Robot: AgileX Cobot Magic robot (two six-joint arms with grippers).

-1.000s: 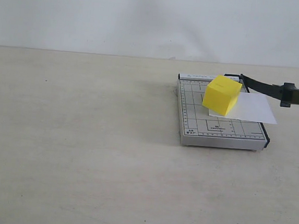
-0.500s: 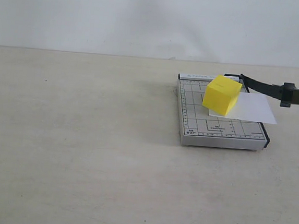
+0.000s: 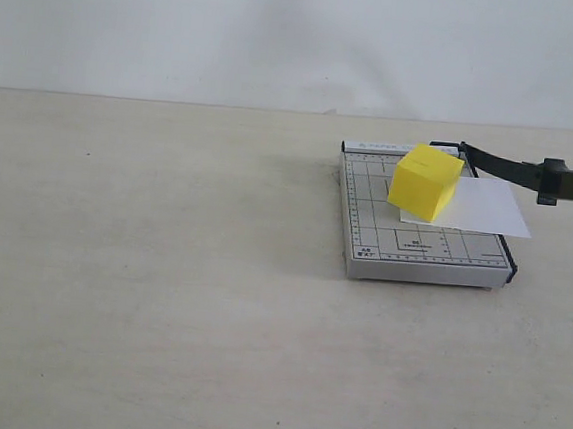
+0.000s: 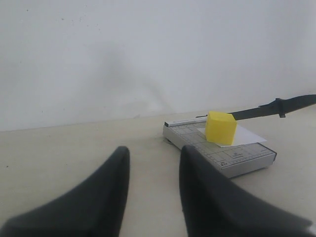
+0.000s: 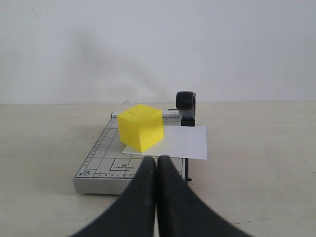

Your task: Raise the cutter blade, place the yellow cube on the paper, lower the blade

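The yellow cube (image 3: pixel 426 182) rests on the white paper (image 3: pixel 488 207), which lies on the grey gridded trimmer board (image 3: pixel 414 251) and overhangs its right side. The cutter blade (image 3: pixel 531 174) stands raised, reaching off to the right above the board, its thick handle at the view's edge. Neither arm shows in the exterior view. In the left wrist view the left gripper (image 4: pixel 154 154) hangs open and empty, well short of the board (image 4: pixel 242 159) and cube (image 4: pixel 220 128). The right gripper (image 5: pixel 157 159) is shut on nothing, raised in front of the board (image 5: pixel 106 163), facing the cube (image 5: pixel 141 127), paper (image 5: pixel 185 142) and blade handle (image 5: pixel 186 106).
A pale tabletop (image 3: pixel 160 284) spreads to the left of and in front of the board. A plain white wall (image 3: pixel 282 33) closes the back.
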